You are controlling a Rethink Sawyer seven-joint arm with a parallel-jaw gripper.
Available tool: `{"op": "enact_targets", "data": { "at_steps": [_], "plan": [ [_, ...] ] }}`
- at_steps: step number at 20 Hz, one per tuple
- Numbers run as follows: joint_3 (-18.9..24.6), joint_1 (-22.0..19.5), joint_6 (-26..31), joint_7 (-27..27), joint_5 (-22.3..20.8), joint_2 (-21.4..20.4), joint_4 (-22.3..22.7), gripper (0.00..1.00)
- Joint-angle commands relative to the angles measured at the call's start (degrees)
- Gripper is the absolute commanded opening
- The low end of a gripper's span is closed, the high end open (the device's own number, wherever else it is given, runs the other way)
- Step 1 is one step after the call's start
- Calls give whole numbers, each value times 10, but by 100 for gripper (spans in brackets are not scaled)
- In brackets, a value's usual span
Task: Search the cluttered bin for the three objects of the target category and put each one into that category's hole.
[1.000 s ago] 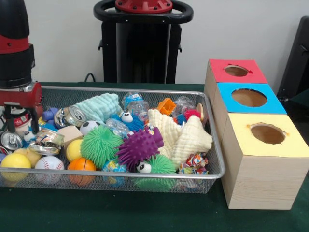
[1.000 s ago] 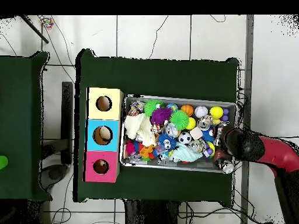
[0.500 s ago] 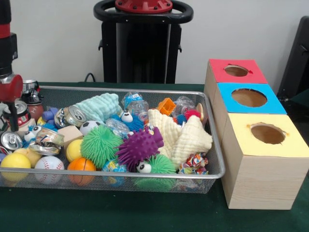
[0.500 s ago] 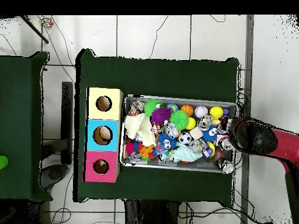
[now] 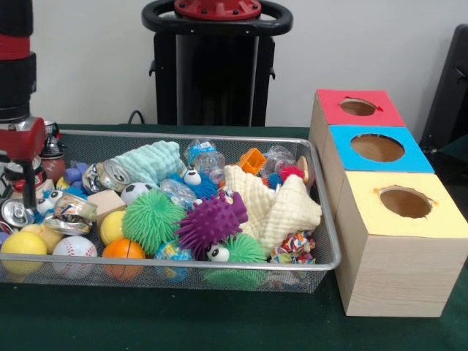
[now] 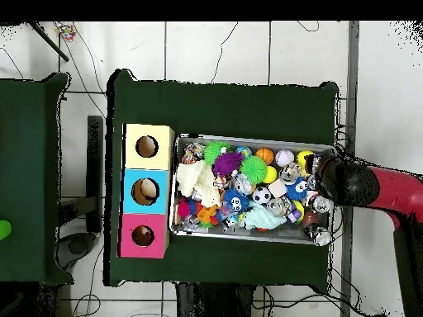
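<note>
With the gripper (image 5: 18,179) low over the crushed cans (image 5: 69,213) at one end of the bin (image 5: 322,241) on the tabletop (image 5: 219,322), its spread impossible to tell, it should probably descend straight onto a single can, avoiding neighbouring balls.

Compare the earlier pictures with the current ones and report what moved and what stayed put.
Only the arm moved. In the overhead view its head slid along the bin's end, from near one corner toward the yellow ball side. In the front view it rose at the picture's left edge. Nothing was visibly taken or dropped. The toys, the cans and the three boxes lie as before.
</note>
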Motion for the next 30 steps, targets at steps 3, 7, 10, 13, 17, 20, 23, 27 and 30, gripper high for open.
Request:
{"op": "enact_targets", "data": {
  "at_steps": [3,7,10,13,17,20,23,27,30],
  "plan": [
    [-38,55,-5,8,-32,2,1,100],
    [-41,59,-15,8,-27,4,9,100],
    [-30,48,-18,-13,-21,40,1,100],
    [-26,35,-29,-31,-29,102,-25,100],
    [-16,16,-76,-43,-45,146,-42,100],
    [-13,5,-78,-52,-41,134,-27,100],
    [-24,-4,-76,-55,-42,136,-21,100],
    [-24,-20,-118,-52,-55,142,-13,100],
    [-22,-33,-136,-46,-59,120,15,100]
  ]
}}
